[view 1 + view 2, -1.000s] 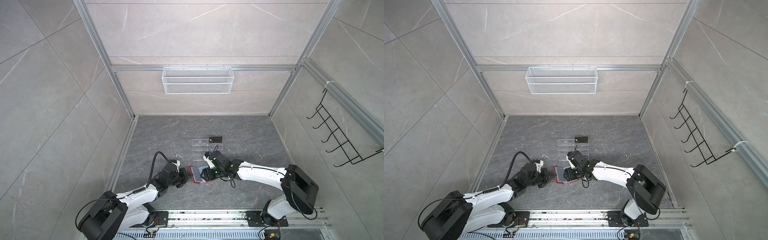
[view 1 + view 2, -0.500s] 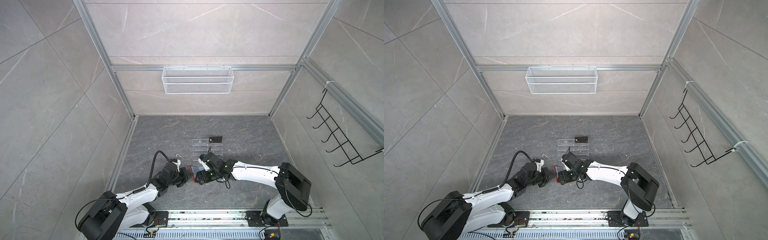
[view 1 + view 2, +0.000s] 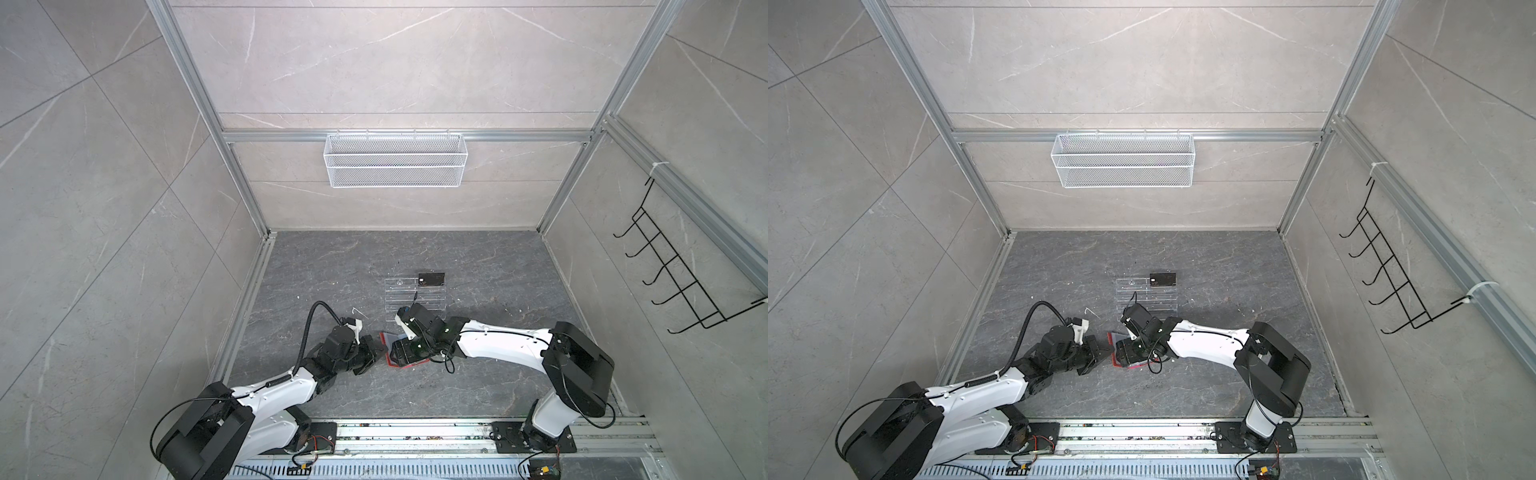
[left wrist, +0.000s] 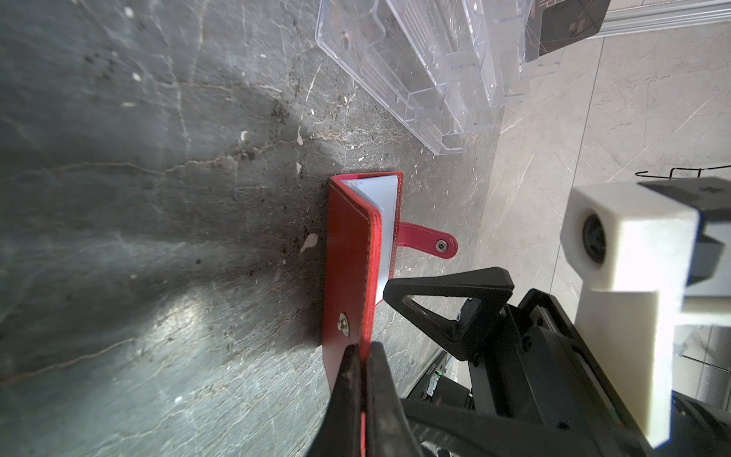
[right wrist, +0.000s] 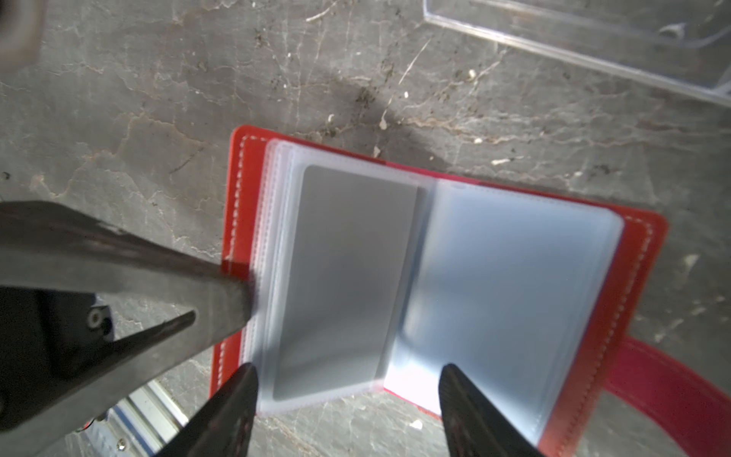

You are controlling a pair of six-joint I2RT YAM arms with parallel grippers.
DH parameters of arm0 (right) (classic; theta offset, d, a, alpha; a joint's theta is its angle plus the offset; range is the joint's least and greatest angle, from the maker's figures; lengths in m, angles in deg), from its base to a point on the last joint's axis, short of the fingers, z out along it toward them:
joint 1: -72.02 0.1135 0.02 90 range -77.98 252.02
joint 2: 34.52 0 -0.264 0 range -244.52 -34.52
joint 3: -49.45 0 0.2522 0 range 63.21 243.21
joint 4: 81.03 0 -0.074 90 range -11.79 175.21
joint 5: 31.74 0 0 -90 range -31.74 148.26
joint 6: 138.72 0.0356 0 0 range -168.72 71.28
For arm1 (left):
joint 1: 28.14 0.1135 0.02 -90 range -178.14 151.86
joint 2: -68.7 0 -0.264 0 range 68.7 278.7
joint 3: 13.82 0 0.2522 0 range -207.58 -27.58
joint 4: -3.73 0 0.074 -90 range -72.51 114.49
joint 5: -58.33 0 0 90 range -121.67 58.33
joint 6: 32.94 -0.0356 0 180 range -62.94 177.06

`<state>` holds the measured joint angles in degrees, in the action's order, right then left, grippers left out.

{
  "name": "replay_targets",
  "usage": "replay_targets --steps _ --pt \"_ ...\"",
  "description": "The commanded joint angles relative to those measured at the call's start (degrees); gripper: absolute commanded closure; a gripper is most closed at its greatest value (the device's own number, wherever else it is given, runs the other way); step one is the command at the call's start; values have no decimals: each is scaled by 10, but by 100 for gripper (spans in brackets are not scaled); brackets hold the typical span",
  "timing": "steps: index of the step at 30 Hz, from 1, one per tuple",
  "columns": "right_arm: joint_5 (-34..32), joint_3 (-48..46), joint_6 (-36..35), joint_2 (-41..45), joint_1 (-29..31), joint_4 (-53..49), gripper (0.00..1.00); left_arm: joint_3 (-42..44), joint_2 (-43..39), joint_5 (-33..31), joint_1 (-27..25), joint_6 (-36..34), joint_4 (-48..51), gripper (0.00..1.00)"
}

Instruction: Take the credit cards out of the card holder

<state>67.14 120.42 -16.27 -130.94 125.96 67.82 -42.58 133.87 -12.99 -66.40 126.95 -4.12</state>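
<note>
Card holder [image 4: 346, 253] open on floor, near centre, just nearer than clear rack [image 4: 415, 71]. Left gripper [image 4: 363, 350] pinches its left cover. Right gripper [image 5: 350, 370], jaws wide, hovers over sleeved grey credit card [image 5: 352, 269].

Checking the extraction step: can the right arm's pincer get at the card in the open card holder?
Probably yes: the left pincer clamps the cover of the card holder, which lies open, and the right pincer hangs open over the card. Only its clear sleeve covers it.
</note>
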Motion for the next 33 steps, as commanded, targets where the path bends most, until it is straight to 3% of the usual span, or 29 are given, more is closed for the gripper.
replay_targets --steps 1,12,17,22,23,26,28,33 --pt "-37 16 8 -10 0 -39 31 -22 -9 4 -2 -19 -2 100" --pt "-93 -1 29 30 -12 -72 38 -45 -5 7 -3 -61 66 100" --pt "-127 -50 51 90 -49 -88 38 -72 14 2 -2 -109 140 100" --pt "-119 -57 27 124 -65 -100 36 -123 17 -31 -2 -171 252 100" --pt "-115 -57 26 128 -67 -97 35 -131 17 -41 -2 -178 269 97" --pt "-86 -59 21 134 -72 -72 39 -155 5 -82 -1 -188 333 64" --pt "-60 -59 18 129 -75 -50 47 -174 -19 -115 -1 -185 380 44" --pt "-14 -52 10 106 -79 -12 65 -221 -81 -172 -1 -177 478 35"
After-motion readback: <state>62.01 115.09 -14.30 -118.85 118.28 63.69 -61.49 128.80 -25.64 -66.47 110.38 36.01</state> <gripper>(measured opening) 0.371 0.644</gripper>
